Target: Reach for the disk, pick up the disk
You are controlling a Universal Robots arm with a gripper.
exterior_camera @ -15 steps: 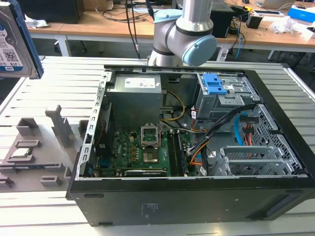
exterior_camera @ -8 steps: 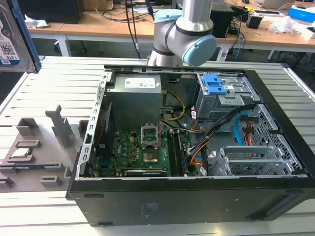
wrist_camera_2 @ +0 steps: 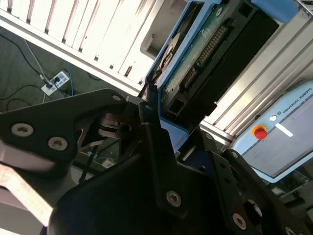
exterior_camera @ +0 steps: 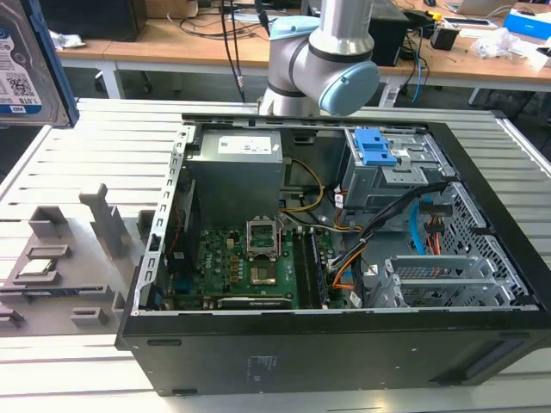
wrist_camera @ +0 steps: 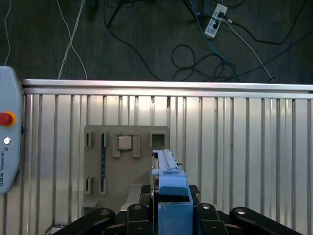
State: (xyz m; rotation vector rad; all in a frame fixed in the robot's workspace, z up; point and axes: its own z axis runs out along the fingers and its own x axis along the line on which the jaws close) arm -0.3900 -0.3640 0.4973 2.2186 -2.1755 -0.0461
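First wrist view pretty much tells the story: my pincer [wrist_camera: 168,209] is clamped on the disk [wrist_camera: 168,178], which stands on edge between the fingers with its blue frame toward the camera. The slatted tabletop [wrist_camera: 244,147] is well below it, so the disk isn't lying on anything, it's just hanging in my grip. Second wrist view backs that up: the green circuit-board side and blue frame of the disk [wrist_camera_2: 200,58] poke out past the black fingers [wrist_camera_2: 151,132], which sit tight against its end. In the exterior view the disk [exterior_camera: 26,69] is at the far edge of the exterior view's left, label side out, up high and well apart from the open computer case [exterior_camera: 482,258], on the side where the grey fixture plate [exterior_camera: 60,267] lies. That plate has a small grey chip [wrist_camera: 124,143] sitting in one of its pockets, untouched as far as I can tell. My read: the reach is done and the pick-up looks basically done too, since the grasp is on and the disk is clear of the tabletop. I can't see anything left of the job.
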